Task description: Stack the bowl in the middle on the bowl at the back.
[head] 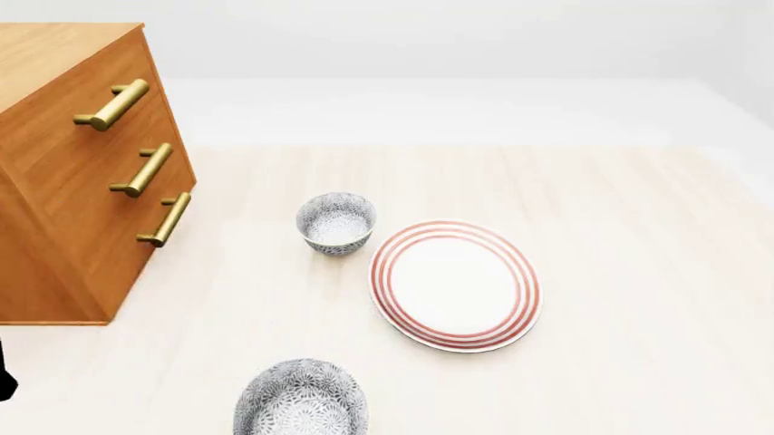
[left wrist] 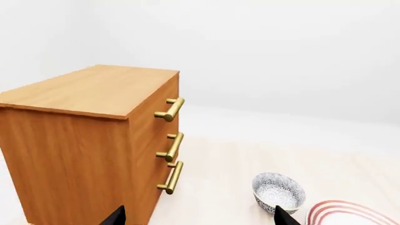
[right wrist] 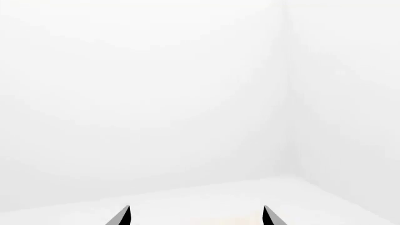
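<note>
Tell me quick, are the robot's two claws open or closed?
Left gripper: open, holding nothing.
Right gripper: open, holding nothing.

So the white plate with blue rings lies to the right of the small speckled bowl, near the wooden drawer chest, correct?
Not quite: the white plate has red rings, not blue, as the head view shows. It does lie right of the small speckled bowl, near the wooden drawer chest.

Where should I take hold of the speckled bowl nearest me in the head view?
Grip the bowl by its rim, coming straight down from above with one finger inside and one outside. It sits upright with its mouth open upward, and its rounded wall would likely slip in a side pinch. The rim's left part, away from the plate, looks freest.
</note>
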{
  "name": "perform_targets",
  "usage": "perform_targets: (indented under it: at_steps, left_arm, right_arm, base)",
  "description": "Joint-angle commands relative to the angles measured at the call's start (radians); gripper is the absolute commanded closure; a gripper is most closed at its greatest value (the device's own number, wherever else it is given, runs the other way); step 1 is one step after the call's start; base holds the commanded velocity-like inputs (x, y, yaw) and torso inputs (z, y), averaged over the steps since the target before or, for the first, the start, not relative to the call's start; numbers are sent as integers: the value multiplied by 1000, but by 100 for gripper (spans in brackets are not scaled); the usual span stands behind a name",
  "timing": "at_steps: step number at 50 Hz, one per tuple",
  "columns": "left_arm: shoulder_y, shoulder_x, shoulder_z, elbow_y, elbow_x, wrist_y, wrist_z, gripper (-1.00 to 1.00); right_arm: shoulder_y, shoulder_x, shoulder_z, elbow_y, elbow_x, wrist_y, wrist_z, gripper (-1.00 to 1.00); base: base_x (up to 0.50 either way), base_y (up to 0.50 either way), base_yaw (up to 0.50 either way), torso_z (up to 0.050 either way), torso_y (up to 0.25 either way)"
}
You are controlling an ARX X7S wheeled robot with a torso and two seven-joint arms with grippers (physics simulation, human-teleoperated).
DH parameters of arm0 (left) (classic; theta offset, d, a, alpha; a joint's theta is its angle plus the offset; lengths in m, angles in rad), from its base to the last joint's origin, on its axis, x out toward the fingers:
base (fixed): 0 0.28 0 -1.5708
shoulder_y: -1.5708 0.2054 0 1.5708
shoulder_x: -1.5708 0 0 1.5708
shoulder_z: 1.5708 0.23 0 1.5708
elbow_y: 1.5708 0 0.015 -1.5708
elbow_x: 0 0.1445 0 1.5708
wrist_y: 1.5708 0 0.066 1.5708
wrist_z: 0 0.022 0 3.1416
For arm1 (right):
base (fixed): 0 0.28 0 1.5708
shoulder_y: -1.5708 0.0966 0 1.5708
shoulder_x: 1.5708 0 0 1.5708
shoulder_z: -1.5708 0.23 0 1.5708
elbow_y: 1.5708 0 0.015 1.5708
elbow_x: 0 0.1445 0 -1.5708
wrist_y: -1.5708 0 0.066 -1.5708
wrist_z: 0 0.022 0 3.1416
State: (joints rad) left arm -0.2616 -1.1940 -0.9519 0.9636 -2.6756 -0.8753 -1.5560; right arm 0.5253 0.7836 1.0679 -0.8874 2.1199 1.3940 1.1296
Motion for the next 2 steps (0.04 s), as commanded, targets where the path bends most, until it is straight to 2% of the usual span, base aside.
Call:
perform_targets:
  at_steps: [1,2]
  left_arm:
    - [152,5,-205,-6,-33,-25,-4,-100]
    - [163,7,-217,-6,-32,-27,-3,-100]
  right_arm:
    - [-45,-6,52,-7,24,12,1,-100]
    - [-45,-8,49,-8,21,12,0,-100]
  base:
    - [0,0,0,0,0]
    - [0,0,0,0,0]
